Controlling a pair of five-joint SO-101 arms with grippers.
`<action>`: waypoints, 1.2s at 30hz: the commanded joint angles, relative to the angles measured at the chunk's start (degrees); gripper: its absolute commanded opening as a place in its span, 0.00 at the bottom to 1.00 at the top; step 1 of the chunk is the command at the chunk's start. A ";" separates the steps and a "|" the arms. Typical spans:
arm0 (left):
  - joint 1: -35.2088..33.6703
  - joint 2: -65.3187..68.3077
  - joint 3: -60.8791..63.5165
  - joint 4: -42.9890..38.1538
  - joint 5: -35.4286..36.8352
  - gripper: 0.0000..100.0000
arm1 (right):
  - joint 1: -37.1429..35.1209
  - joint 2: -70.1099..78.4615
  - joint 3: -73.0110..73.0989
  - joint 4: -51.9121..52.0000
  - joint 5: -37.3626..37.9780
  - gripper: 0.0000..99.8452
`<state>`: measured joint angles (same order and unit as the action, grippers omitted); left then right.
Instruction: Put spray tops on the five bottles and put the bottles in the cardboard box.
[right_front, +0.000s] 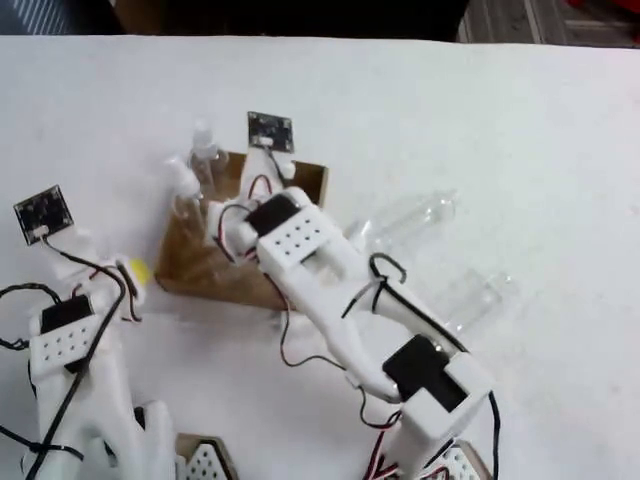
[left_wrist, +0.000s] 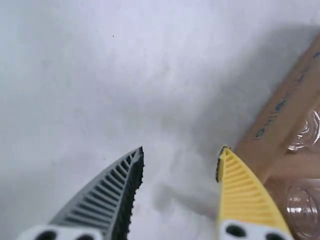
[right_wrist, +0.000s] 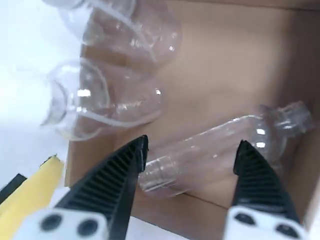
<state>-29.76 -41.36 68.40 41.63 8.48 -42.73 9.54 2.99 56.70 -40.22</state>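
The cardboard box (right_front: 200, 268) sits left of the table's middle. My right gripper (right_wrist: 194, 145) hangs open over the box (right_wrist: 235, 65), its black fingers either side of a clear bottle (right_wrist: 210, 150) lying on the box floor with a bare neck. Two more clear bottles (right_wrist: 107, 102) (right_wrist: 132, 30) rest against the box's wall; in the high view white spray tops (right_front: 185, 178) (right_front: 205, 140) rise above its far left corner. My left gripper (left_wrist: 181, 152) is open and holds nothing, low over the white table just outside the box wall (left_wrist: 285, 120).
Two clear bottles (right_front: 405, 222) (right_front: 480, 292) lie on the table right of the box, beside the right arm (right_front: 340, 280). The left gripper's yellow finger (right_wrist: 35, 187) shows by the box corner in the right wrist view. The far table is open white surface.
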 joint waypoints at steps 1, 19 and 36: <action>-0.48 0.48 -1.49 -1.49 0.70 0.24 | 1.45 -1.27 -3.87 2.24 -0.53 0.24; 1.45 0.66 -1.41 -2.73 0.70 0.24 | 2.68 1.10 -3.43 3.12 -2.46 0.24; 1.45 0.31 -0.35 -2.73 0.70 0.24 | 2.95 12.62 -8.09 1.19 -2.11 0.25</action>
<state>-28.97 -41.36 68.40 40.40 8.48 -39.91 21.76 -3.16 58.29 -42.24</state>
